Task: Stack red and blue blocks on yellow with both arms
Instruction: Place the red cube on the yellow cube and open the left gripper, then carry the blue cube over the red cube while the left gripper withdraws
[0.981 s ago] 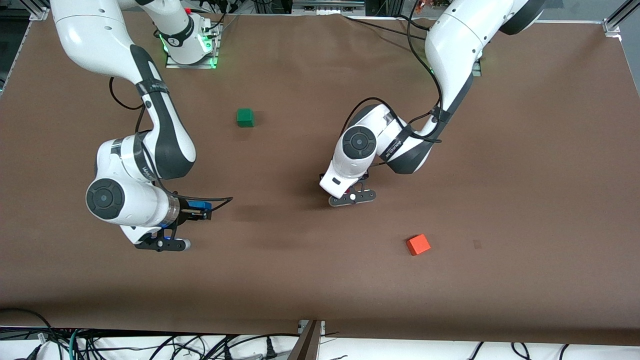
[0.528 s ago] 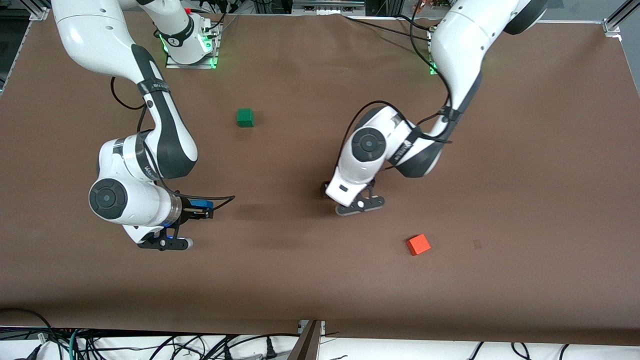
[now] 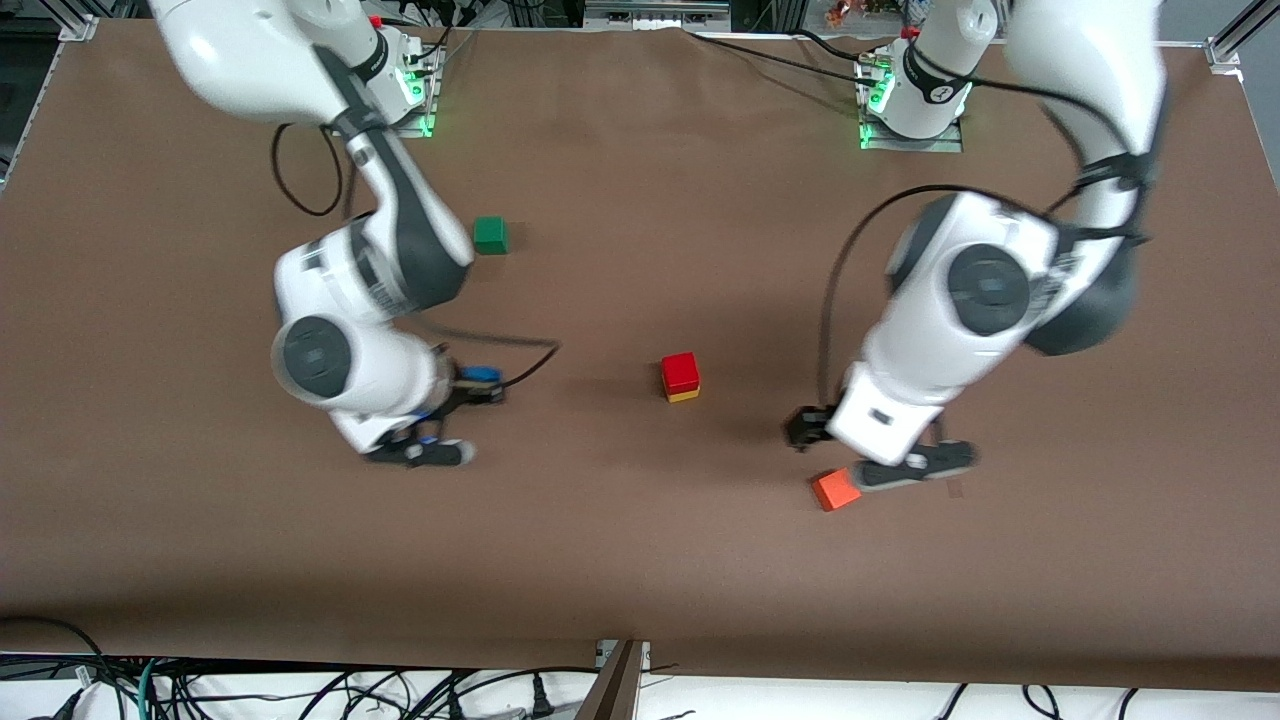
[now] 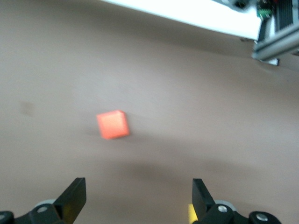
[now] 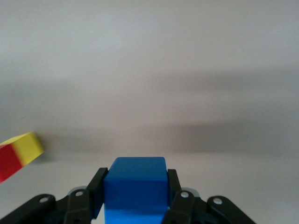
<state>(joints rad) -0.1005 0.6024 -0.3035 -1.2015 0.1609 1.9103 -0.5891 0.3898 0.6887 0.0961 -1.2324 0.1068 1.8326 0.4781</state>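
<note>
Red block (image 3: pixel 679 371) sits on the yellow block (image 3: pixel 683 395), mid-desk. Right end effector (image 5: pixel 135 198) grips the blue block (image 5: pixel 135 186), which goes on top next. Left end effector (image 4: pixel 138 200) hangs open, empty, over the desk's front edge side.

Left tool (image 4: pixel 139 198) raised, jaws apart — right tool (image 5: pixel 135 189) clamped, loaded

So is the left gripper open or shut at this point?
Open and empty. In the left wrist view the left gripper has its fingers spread wide, with only bare table and the orange-red cube between.
</note>
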